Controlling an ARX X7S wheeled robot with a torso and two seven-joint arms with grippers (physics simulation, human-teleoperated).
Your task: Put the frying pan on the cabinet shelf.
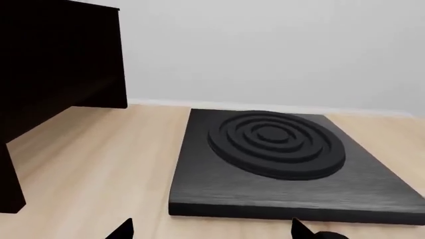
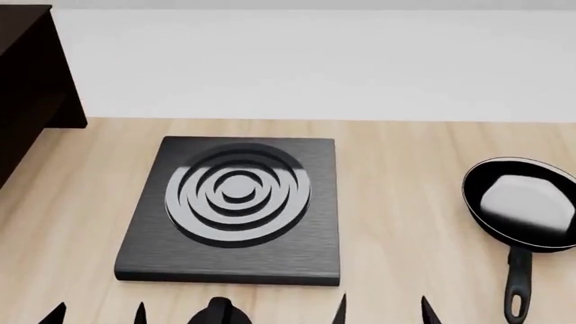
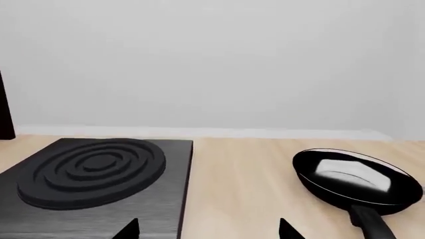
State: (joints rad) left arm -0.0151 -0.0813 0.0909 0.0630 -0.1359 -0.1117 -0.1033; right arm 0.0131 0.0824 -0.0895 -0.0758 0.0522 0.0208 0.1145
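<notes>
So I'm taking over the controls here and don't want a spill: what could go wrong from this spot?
Three risks stand out. The frying pan sits far to the right while the cabinet is at the far left, so the carry is long. The hob plate lies between them, and a low carry could clip it. The only easy hold is the pan's long handle, so the pan may tilt or swing in the right claw. Neither the right nor the left claw has touched anything yet.

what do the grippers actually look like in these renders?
Little shows: only matte black pointed fingertips. Left gripper and right gripper each show two thin triangular tips, wide apart. No cables, markings or arm links visible.
</notes>
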